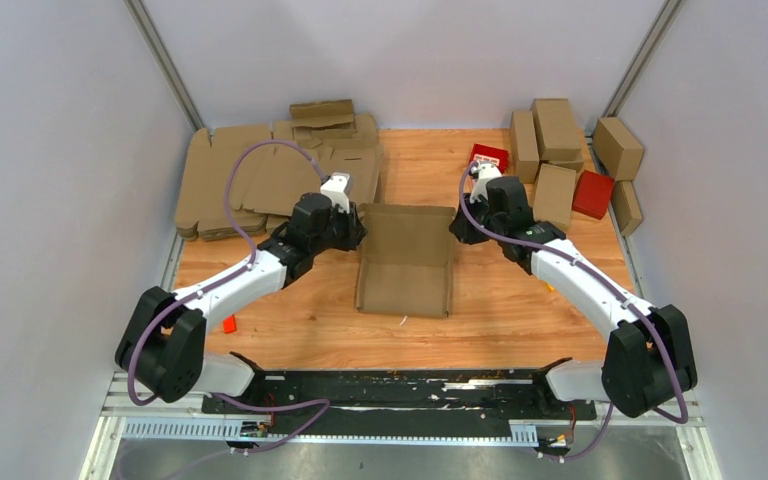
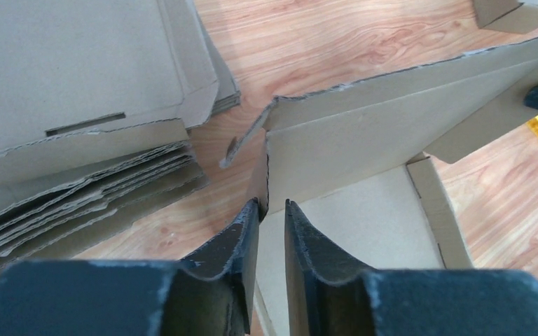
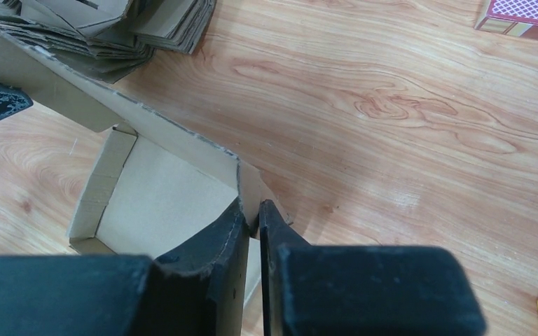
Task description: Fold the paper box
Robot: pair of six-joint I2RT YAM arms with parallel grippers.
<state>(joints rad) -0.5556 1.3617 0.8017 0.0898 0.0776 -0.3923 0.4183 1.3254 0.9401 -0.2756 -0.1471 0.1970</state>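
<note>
In the middle of the frame the paper box (image 1: 405,262) sat half-formed on the worktop (image 1: 520,320), its walls raised but the lid seemingly not yet closed, with left jaws slightly open around one upper corner and right jaws pinching the other.

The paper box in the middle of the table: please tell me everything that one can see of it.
The paper box is a plain brown cardboard sheet, half folded, with rough cut edges. Its base lies flat on the wooden table, near the middle. The far panel and narrow side walls stand up; nothing covers it. The left gripper is slightly open around its far left corner, the right gripper pinches its far right corner.
</note>
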